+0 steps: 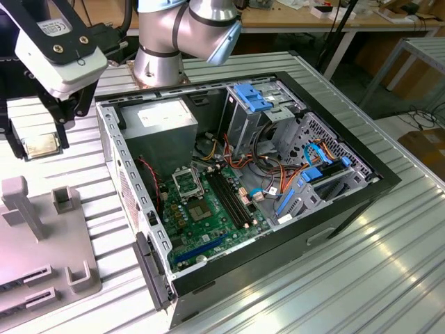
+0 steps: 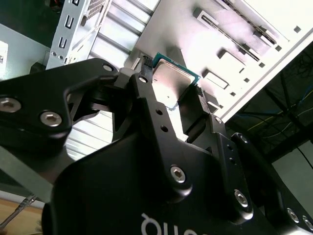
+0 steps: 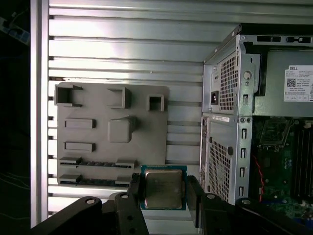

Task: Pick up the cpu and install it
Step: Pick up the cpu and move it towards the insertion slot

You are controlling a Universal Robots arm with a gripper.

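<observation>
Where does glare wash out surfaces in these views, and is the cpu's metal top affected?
Second wrist view: the grey fixture plate bleaches white, the cpu top shines. Exterior view: table glares at its left. First wrist view: even light, cpu dull.

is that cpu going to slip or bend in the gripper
Probably stiff: the cpu sits flat and unbent between the fingers of the gripper. It may be slippery, since it is pinched only by its thin edges and its top is smooth metal. Likely light, being far smaller than the gripper.
</observation>
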